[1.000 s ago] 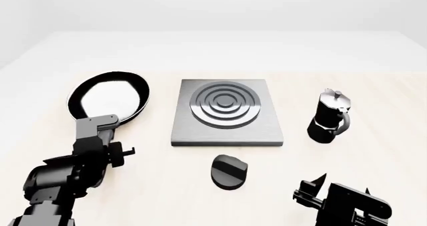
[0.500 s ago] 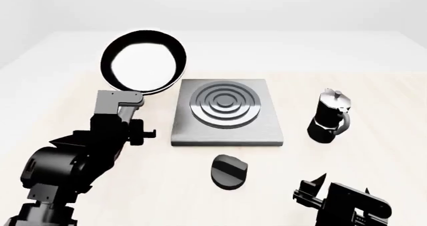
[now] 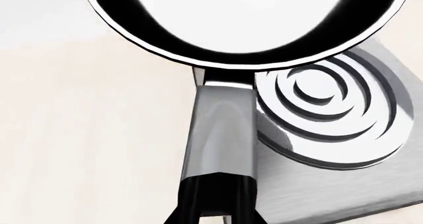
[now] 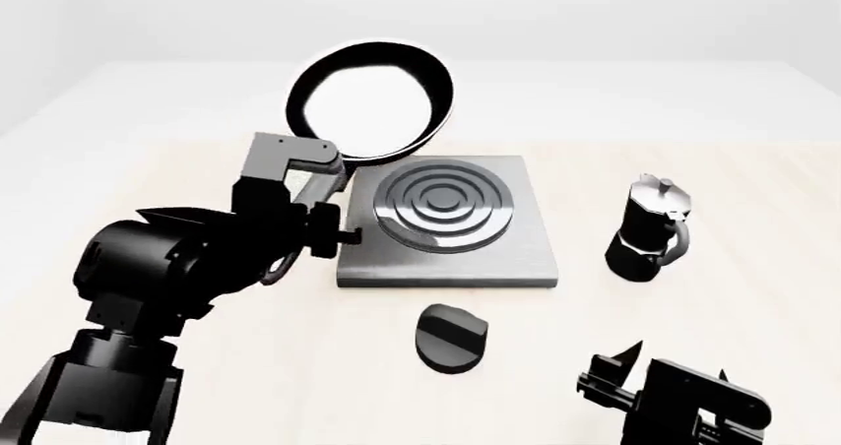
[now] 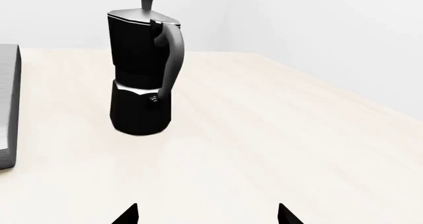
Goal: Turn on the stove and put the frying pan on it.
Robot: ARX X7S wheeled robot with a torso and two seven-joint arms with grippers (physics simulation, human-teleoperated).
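Frying pan [image 3: 251,21] rim cropped; left gripper [image 4: 305,169] jaws hidden

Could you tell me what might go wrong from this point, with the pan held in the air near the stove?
1. The left hand holds the frying pan by its handle alone, tilted; it could swing or slip before reaching the burner rings.
2. The pan is still off-centre, over the stove plate's far-left corner; lowering now might catch the plate edge.
3. The knob sits untouched, so the stove may still be off.

The head camera looks down and forward over the whole bench [image 4: 736,179]. The left wrist view sits close above the stove [image 3: 343,184], the right one low near the moka pot [image 5: 140,70]; both things show from the head too.
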